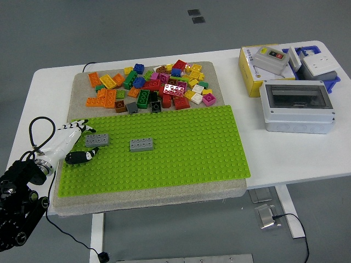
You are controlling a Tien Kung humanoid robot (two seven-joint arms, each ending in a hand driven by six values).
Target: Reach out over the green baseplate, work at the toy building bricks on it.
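The green baseplate [175, 145] lies on a beige mat near the table's front edge. Two grey bricks stand on it: one [97, 139] at the left, another [141, 144] further right. My left hand [77, 141], white with black fingertips, rests over the baseplate's left edge. Its fingers [77, 125] reach above the left grey brick and its thumb [82, 156] lies just below it, spread with nothing held. The brick sits just right of the hand, between fingers and thumb. My right arm is out of view.
A pile of loose coloured bricks [151, 86] lies on the mat behind the baseplate. At the right stand a grey enclosure box [298, 106], a yellow box [258, 71] with a switch unit, and a blue bin [315, 63]. A black cable [37, 127] loops by my left wrist.
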